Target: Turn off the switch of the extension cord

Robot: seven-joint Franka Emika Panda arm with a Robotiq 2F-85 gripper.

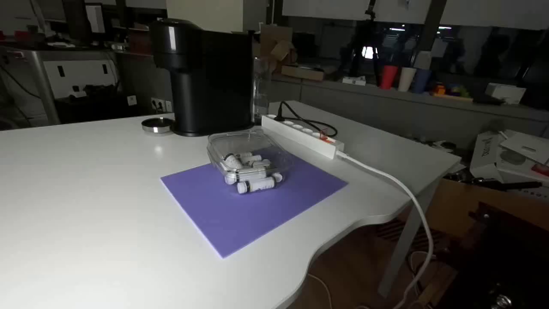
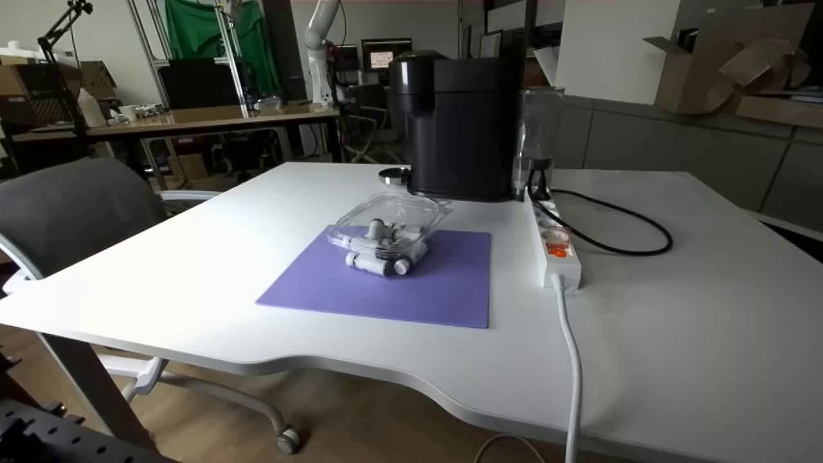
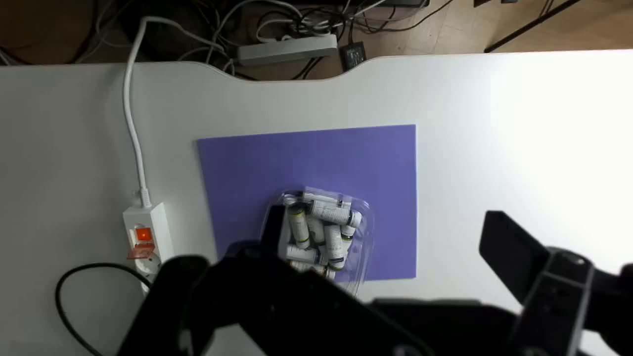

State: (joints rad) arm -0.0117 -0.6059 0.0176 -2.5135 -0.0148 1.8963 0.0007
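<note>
Hovering agape, gripper (image 3: 384, 228) apart from extension cord (image 1: 300, 137)

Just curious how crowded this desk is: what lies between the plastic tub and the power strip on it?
In an exterior view, it's purple mat, then a band of white tabletop, from the plastic tub to the power strip.

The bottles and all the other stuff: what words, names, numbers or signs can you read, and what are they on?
Nothing I can read for sure.
Bottles: printed labels, too small and blurred.
Box, in an exterior view: dark letters, too blurred to trust.
Screen, in an exterior view: lit, but its marks are too small.
Switch: if it has a sign, it's too small to make out.
</note>
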